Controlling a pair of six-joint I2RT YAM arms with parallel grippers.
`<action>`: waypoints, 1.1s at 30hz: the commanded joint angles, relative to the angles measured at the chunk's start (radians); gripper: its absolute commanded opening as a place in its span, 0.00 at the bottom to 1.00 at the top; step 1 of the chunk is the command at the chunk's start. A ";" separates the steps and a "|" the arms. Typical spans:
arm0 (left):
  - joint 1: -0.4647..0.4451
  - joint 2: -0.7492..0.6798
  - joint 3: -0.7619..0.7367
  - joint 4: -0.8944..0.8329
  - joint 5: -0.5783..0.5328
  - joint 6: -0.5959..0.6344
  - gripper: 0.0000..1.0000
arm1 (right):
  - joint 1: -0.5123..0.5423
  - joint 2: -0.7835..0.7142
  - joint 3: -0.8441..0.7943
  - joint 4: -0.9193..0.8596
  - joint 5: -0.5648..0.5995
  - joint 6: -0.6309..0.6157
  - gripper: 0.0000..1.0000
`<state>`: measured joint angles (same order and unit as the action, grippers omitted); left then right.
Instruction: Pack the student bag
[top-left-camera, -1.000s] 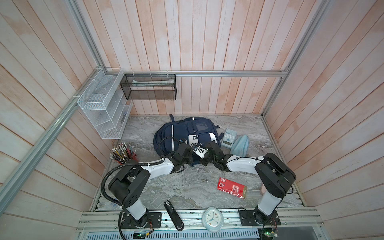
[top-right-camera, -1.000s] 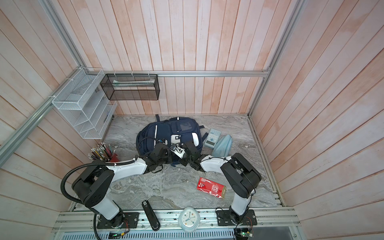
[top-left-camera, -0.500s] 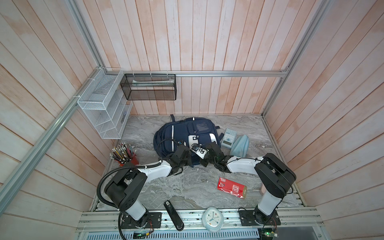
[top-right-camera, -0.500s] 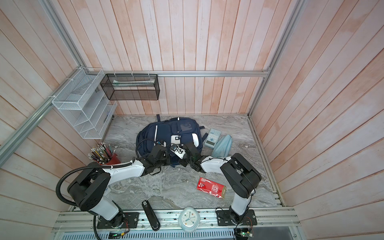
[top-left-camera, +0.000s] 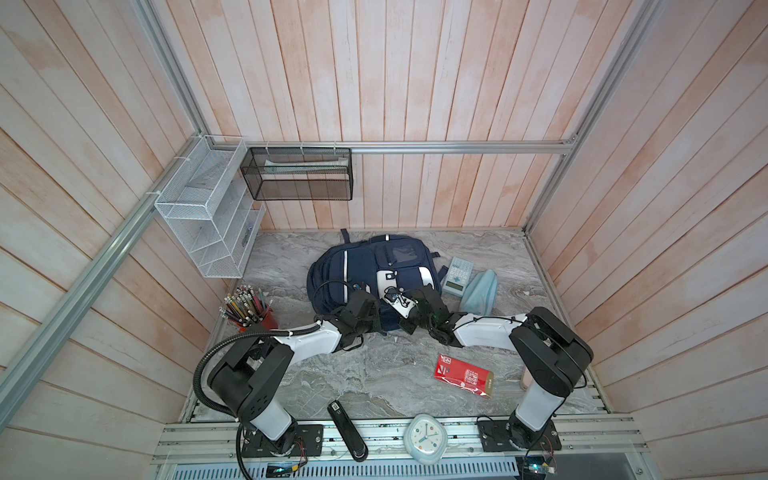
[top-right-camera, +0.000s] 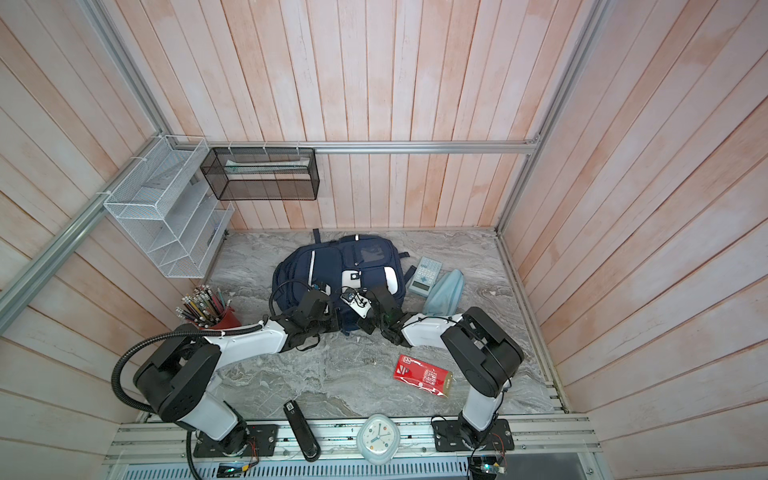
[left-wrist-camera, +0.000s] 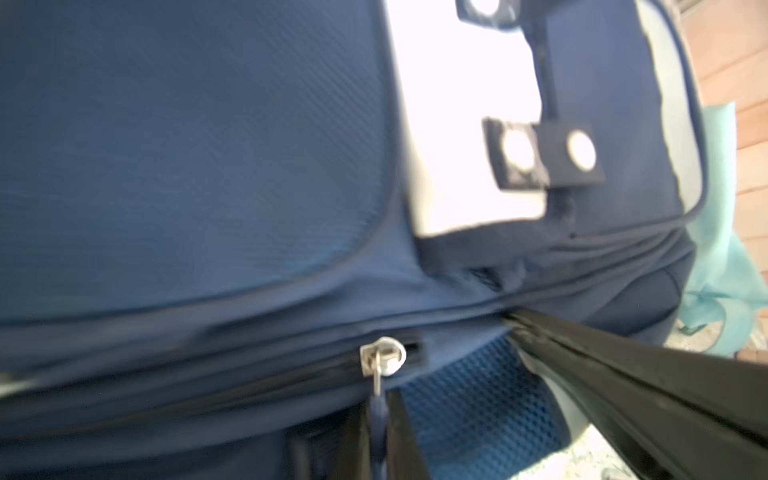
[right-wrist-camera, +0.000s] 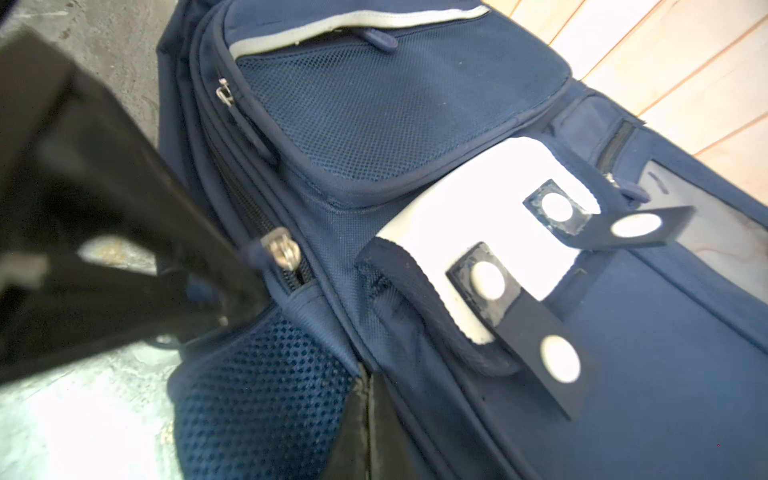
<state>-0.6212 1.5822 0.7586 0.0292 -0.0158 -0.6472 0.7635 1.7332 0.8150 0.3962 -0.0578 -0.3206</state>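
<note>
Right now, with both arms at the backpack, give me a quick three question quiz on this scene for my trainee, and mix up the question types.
1. True or false: the left gripper is shut on the zipper pull of the student bag.
2. Which lies right beside the bag? A calculator, B clock, C stapler.
3. What colour is the box lying on the table near the right arm's base?
Key: 1 true; 2 A; 3 red.
</note>
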 joint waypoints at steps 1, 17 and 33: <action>0.079 -0.060 -0.033 -0.058 -0.023 0.047 0.00 | -0.001 -0.045 -0.061 -0.004 0.066 0.023 0.00; 0.121 -0.333 -0.105 -0.267 -0.038 0.065 0.00 | -0.098 -0.019 0.003 -0.043 0.092 0.095 0.00; -0.078 -0.415 -0.171 -0.179 0.056 -0.086 0.00 | 0.075 -0.193 -0.151 0.128 -0.075 -0.196 0.69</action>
<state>-0.6918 1.1725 0.5869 -0.2115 0.0059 -0.6945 0.8162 1.5314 0.6910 0.4328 -0.0273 -0.4286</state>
